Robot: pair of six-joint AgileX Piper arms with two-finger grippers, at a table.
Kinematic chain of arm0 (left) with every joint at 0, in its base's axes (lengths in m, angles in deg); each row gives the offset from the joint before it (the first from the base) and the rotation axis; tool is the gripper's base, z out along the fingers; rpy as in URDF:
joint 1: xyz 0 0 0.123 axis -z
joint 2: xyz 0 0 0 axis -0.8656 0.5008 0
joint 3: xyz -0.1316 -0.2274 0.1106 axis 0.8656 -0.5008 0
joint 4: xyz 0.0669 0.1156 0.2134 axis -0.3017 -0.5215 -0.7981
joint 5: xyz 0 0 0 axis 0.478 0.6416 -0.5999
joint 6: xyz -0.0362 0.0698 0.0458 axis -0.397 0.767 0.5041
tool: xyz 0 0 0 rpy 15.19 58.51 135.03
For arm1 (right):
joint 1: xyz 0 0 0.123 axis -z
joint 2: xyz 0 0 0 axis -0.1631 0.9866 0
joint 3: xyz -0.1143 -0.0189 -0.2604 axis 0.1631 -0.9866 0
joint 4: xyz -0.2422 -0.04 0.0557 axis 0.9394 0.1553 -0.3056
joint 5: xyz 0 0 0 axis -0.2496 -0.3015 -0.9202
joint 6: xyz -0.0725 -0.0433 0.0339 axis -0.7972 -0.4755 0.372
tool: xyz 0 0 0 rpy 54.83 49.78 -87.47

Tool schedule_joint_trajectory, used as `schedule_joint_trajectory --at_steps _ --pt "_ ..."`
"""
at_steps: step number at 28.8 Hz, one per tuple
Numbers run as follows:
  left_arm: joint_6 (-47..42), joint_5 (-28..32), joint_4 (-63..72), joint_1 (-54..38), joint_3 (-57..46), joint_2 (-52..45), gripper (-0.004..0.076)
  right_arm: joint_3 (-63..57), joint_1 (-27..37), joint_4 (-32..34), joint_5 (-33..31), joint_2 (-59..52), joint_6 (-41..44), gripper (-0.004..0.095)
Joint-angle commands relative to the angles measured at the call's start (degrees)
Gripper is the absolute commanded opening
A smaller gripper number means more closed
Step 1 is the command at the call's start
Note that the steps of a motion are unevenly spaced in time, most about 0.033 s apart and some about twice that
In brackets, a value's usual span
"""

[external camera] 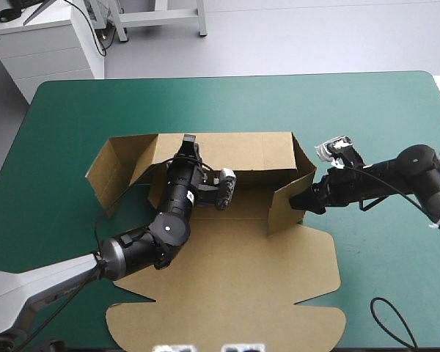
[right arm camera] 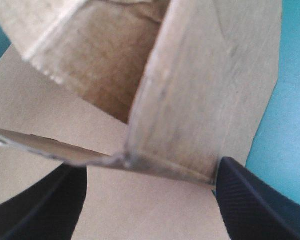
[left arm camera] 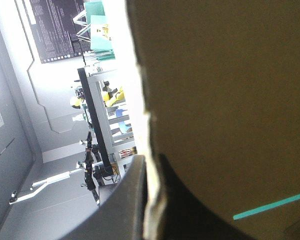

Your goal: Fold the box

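The brown box (external camera: 235, 293) lies at the table's middle, its lid flat toward the near edge. Its back wall (external camera: 238, 150) is raised and its left side flaps (external camera: 117, 172) stand half raised. My left gripper (external camera: 188, 141) is at the top edge of the back wall. In the left wrist view it (left arm camera: 152, 162) is shut on the board's edge (left arm camera: 147, 120), one black finger on each face. My right gripper (external camera: 303, 203) is at the raised right wall (external camera: 286, 209). In the right wrist view it (right arm camera: 150, 167) is open, with the wall's lower corner (right arm camera: 180, 115) between its fingers.
The teal-green cover (external camera: 367, 110) shows on all sides of the box but the near one, widest toward the far edge and the right. A white cabinet (external camera: 44, 44) stands beyond the table's far left corner.
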Motion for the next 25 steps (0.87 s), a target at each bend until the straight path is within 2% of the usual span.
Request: schedule_joint_trajectory --at_steps 1,4,10,17,23,25 --pt "-0.57 -1.13 -3.33 0.39 1.37 -1.54 -0.0008 1.19 -0.65 -3.26 1.53 -1.85 -0.11 0.0674" --pt "-0.57 -1.13 -3.33 0.39 1.37 -1.54 -0.0008 -0.24 -3.83 -2.91 4.72 -2.43 0.0 0.0675" --pt "-0.57 -1.13 -3.56 0.39 1.37 -1.54 -0.0008 -6.52 -10.35 -1.84 20.88 -7.36 1.28 0.0671" --pt "-0.57 -1.13 -3.56 0.39 1.37 -1.54 -0.0008 -10.29 -11.44 -7.86 30.18 -10.27 1.3 0.0671" --pt "-0.57 -1.13 -3.56 0.39 1.37 -1.54 -0.0008 -12.44 -17.91 -11.44 42.78 -10.05 -0.56 0.0671" --pt "-0.57 -1.23 -3.56 0.39 1.37 -1.54 -0.0008 -12.44 -18.73 -12.44 44.2 -9.62 -0.56 0.0671"
